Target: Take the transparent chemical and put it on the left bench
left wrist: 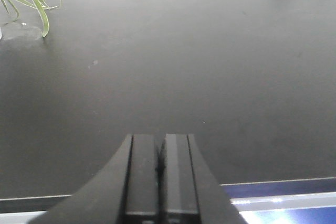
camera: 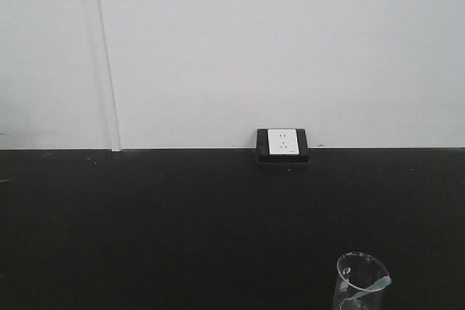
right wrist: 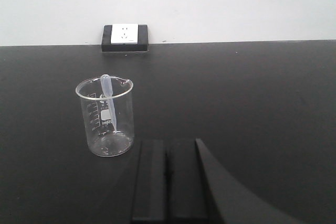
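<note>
On the black desk [right wrist: 236, 103], upright just beside the right fingers [right wrist: 152, 182], the clear beaker [right wrist: 105, 116] is seen, a pipette [right wrist: 107, 98] leaning inside; these and the left fingers [left wrist: 144, 177] are pressed together, nothing held.

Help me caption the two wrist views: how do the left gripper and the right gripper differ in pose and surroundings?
The right gripper has the clear beaker standing close ahead; the left gripper faces only benchtop, with plant leaves far off. The left gripper sits at the benchtop's near edge; around the right gripper no edge shows. Both are shut and hold nothing.
</note>
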You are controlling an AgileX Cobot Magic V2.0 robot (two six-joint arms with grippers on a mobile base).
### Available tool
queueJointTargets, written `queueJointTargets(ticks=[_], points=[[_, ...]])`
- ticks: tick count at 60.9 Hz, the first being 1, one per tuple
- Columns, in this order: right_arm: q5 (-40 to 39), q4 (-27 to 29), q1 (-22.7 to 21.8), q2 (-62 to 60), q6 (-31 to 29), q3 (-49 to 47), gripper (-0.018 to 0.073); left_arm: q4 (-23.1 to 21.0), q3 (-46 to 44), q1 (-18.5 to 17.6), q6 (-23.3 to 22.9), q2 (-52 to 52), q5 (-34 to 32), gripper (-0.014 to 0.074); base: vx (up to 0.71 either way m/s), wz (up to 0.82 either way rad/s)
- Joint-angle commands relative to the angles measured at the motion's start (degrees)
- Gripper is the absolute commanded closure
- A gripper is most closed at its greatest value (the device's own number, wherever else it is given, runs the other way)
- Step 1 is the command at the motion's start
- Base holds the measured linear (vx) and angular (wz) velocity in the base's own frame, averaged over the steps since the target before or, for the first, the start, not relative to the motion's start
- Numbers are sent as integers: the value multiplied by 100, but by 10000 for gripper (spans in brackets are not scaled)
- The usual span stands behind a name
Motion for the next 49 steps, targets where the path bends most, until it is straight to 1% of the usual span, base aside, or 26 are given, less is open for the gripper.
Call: queueJointTargets(ticks=[1,49], points=[[-467,-36,-22,-28,-54,32,566,-4,93,-10,-45,-110,-449,600,0,0],[-544,-22,-22,-28,-50,32,566,-4,93,-10,-45,-110,-449,600,0,0]])
